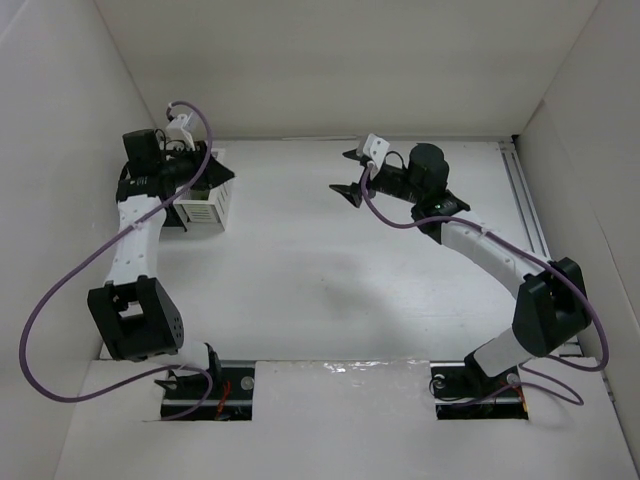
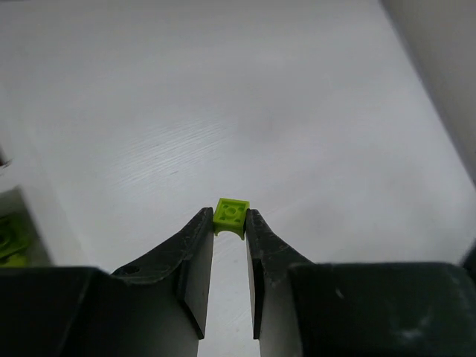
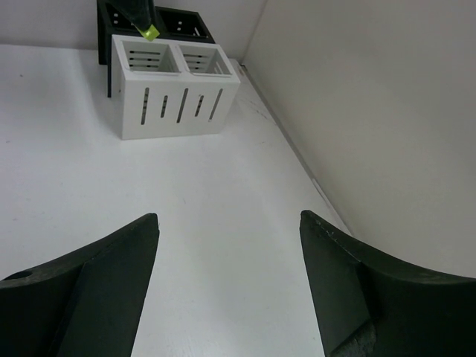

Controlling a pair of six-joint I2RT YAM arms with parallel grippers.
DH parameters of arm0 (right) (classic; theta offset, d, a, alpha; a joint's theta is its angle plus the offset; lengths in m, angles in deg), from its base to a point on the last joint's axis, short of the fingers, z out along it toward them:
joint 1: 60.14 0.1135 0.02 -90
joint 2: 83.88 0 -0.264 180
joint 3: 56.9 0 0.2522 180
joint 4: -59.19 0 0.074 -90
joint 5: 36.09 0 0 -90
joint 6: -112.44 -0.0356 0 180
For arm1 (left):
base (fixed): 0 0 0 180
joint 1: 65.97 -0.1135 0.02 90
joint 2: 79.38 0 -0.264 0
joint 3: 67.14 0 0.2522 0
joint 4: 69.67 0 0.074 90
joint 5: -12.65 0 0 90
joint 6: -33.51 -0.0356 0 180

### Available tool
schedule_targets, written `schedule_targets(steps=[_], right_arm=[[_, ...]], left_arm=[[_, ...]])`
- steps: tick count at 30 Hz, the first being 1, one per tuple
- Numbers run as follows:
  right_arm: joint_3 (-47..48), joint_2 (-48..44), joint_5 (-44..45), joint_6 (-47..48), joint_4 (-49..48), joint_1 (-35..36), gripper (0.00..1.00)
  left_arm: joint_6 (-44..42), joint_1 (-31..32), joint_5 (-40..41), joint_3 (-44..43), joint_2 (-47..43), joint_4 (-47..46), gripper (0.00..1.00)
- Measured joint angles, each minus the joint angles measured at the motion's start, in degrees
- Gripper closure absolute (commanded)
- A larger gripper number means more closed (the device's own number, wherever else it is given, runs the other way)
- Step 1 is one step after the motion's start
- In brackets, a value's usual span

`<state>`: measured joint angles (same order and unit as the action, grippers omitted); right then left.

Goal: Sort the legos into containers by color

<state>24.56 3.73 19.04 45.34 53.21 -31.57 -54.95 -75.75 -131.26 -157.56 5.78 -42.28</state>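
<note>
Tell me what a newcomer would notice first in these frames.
A bright yellow-green brick stands out, pinched between the left arm's dark fingers close by the white bin at the table's far left. Next come the right arm's fingers, spread wide and holding nothing, over the middle of the table.

Top view: left arm (image 1: 140,225) covers most of white bin (image 1: 205,208). Left wrist: white bin cut by left edge, green legos (image 2: 9,238) inside blurred. Right wrist: black bin (image 3: 182,22) mostly behind white bin; bin contents unseen; left gripper (image 3: 146,24) cut by top edge above lego (image 3: 150,32).
</note>
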Motion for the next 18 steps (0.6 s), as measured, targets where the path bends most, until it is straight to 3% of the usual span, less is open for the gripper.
schedule_targets(steps=[8,18], right_arm=[[0.0,0.0,0.0,0.0,0.9,0.0,0.18],[0.1,0.3,0.0,0.0,2.4,0.0,0.18]], left_arm=[[-7.2,-4.2,18.7,-0.4,0.5,6.9,1.00],[-8.6,-4.3,29.7,-4.8,7.8,8.2,0.96]])
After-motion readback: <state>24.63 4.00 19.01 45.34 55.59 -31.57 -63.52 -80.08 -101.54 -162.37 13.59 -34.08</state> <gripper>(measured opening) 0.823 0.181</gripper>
